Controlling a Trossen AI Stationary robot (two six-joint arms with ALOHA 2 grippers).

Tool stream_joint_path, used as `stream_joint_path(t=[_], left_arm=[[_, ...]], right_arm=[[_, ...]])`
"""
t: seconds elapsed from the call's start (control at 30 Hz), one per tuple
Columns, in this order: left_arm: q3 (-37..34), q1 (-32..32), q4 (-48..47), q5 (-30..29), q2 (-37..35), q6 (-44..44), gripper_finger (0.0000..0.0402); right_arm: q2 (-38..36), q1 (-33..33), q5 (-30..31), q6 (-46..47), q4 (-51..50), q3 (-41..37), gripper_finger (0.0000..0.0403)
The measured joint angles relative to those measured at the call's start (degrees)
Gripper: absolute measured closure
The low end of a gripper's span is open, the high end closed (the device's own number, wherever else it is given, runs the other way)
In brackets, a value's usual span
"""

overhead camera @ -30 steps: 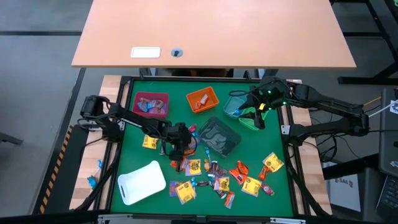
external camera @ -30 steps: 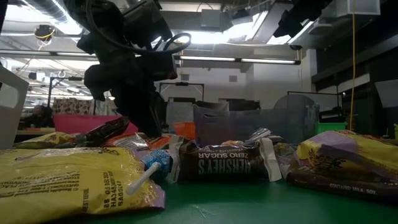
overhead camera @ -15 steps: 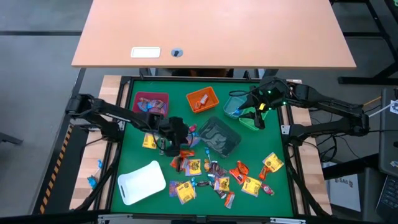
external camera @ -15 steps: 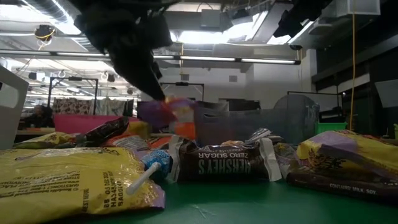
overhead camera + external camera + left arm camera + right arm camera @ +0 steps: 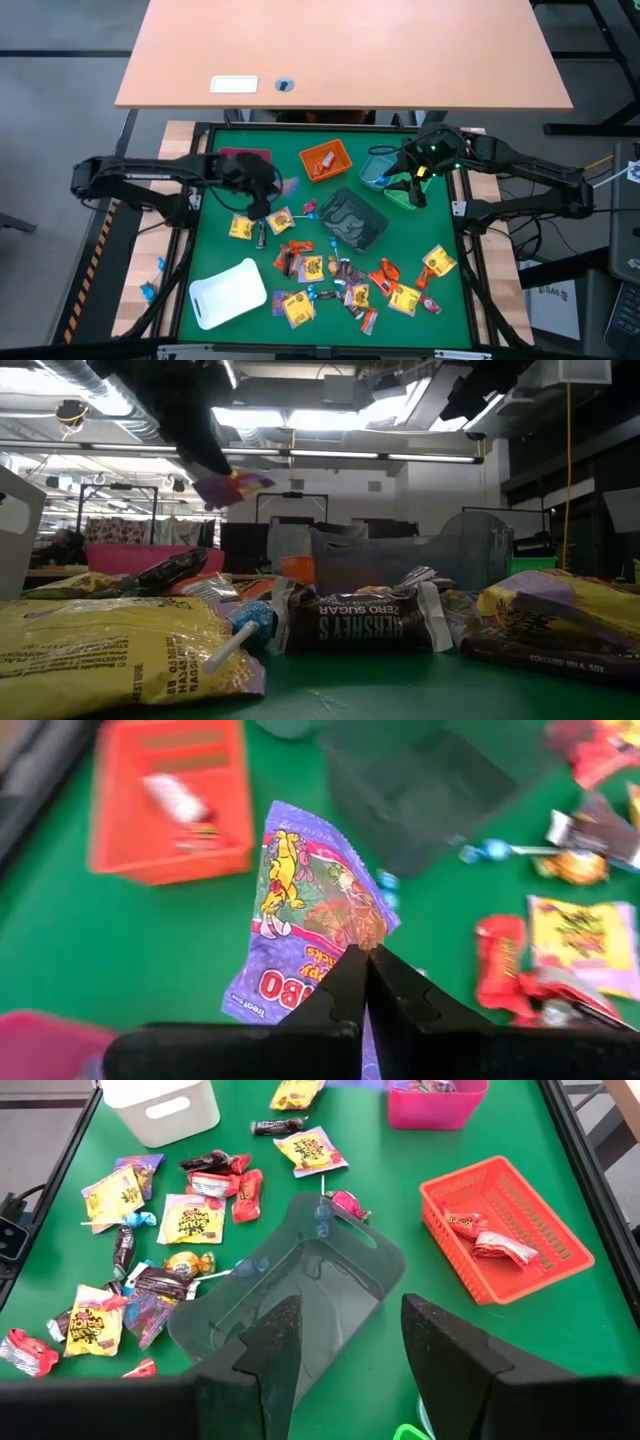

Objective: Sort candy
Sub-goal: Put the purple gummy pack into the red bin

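one purple packet up, the rest still scattered

one purple candy packet (image 5: 315,910) is pinched between the closed fingers of the left end effector (image 5: 268,190), which hangs above the green worktop (image 5: 210,260) between the pink bin (image 5: 243,158) and the orange bin (image 5: 326,160). in the low view the packet (image 5: 230,485) shows in the air, clear of everything below it.

just right of that end effector sits the dark translucent bin (image 5: 352,218), near the middle of the worktop, with a couple of blue-wrapped sweets (image 5: 322,1218) lying against its rim. the orange bin holds a few red and white wrapped pieces (image 5: 490,1240). the pink bin at the far left has some candy in it too.

most of the candy (image 5: 345,280) lies loose along the near half of the worktop: yellow, orange-red, purple and dark brown packets in an untidy band running from the white tray (image 5: 228,292) at the near left across to the near right. a yellow packet (image 5: 240,228) and another (image 5: 281,220) lie just near of the left end effector.

the right end effector (image 5: 418,178) is parked at the far right, over the teal bin (image 5: 378,168) and the green bin (image 5: 402,195), its fingers (image 5: 275,1345) standing apart with nothing between them.
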Motion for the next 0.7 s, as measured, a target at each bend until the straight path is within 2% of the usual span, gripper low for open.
stream_joint_path(t=[0.2, 0.43, 0.7], left_arm=[[0.0, 5.5, -9.5, -5.5, -4.3, 0.0, 0.0401], [0.0, 11.1, -23.2, -11.5, -5.0, 0.1, 0.0401], [0.0, 13.7, -26.0, -17.2, -4.9, 0.0, 0.0401]], right_arm=[[0.0, 0.0, 0.0, 0.0, -0.4, 0.0, 0.0230], [0.0, 0.0, 0.0, 0.0, -0.3, 0.0, 0.0230], [0.0, 0.0, 0.0, 0.0, -0.3, 0.0, 0.0230]])
